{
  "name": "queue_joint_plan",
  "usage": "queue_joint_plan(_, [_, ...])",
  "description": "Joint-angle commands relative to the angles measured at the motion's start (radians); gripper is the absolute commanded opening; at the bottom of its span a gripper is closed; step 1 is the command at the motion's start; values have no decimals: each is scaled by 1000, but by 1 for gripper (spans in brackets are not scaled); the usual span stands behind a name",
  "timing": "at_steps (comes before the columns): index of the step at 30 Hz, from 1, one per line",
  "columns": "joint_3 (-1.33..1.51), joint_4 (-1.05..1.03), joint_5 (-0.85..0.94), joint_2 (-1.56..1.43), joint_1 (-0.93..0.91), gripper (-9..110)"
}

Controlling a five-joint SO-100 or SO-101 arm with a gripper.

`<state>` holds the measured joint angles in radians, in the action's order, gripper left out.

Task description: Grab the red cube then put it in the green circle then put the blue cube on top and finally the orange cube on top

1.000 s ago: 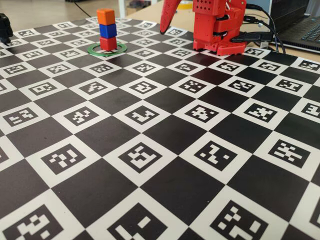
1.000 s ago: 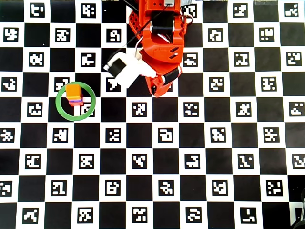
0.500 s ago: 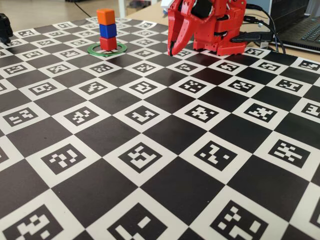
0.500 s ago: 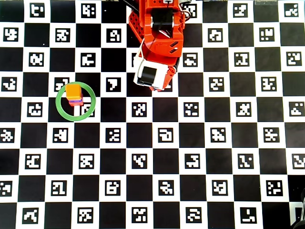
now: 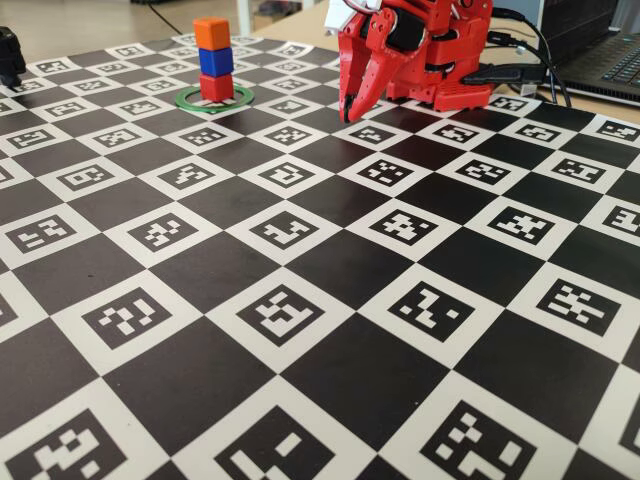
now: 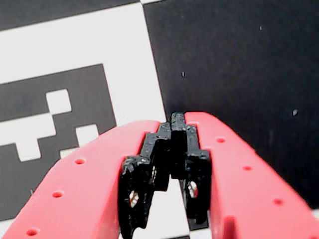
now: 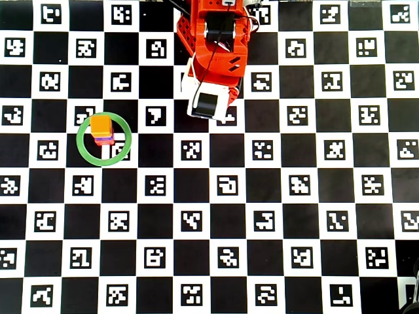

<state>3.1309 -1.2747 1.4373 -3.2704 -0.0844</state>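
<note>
A big board (image 5: 330, 270) of black and white squares covers the table, and each white square has a little black code on it. At the far edge, near twelve o'clock in the overhead view, sits the red robot arm (image 7: 216, 46), folded down low over the board. Its gripper (image 5: 349, 108) points down at the squares, well apart from the blocks. In the wrist view the two red fingers (image 6: 249, 169) are pressed together at the tips, with nothing between them.

Over at about nine o'clock from the arm in the overhead view lies the green circle (image 7: 83, 149), flat on the board. Inside it stands a little tower of three blocks. The red cube (image 5: 216, 87) is at the bottom, touching the board. The blue cube (image 5: 215, 62) sits on top of it. The orange cube (image 5: 211, 33) sits on the very top. From above I can see mostly the orange one, so the tower may lean a tiny bit, but I cannot be sure.
</note>
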Motion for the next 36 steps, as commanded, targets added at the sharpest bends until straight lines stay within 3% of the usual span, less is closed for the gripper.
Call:
queue_joint_plan(1, [54,-38,11,-31,-9,-6])
queue_joint_plan(36, [55,-69,18,-87,-2,-6])
